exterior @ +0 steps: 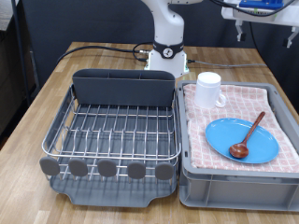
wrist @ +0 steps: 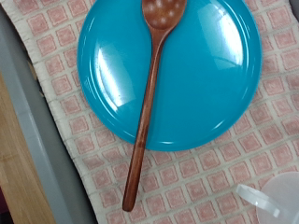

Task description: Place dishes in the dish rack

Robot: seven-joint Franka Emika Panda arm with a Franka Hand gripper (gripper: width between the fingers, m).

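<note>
Below the gripper, out of view so can't tell its state: spoon (wrist: 149, 93) lying across plate (wrist: 210, 84), mug (exterior: 208, 91) nearby, all w/ bin (exterior: 234, 177); dish rack (exterior: 114, 126) holds nothing.

text: none legible | labels: none | brands: none | numbers: none
</note>
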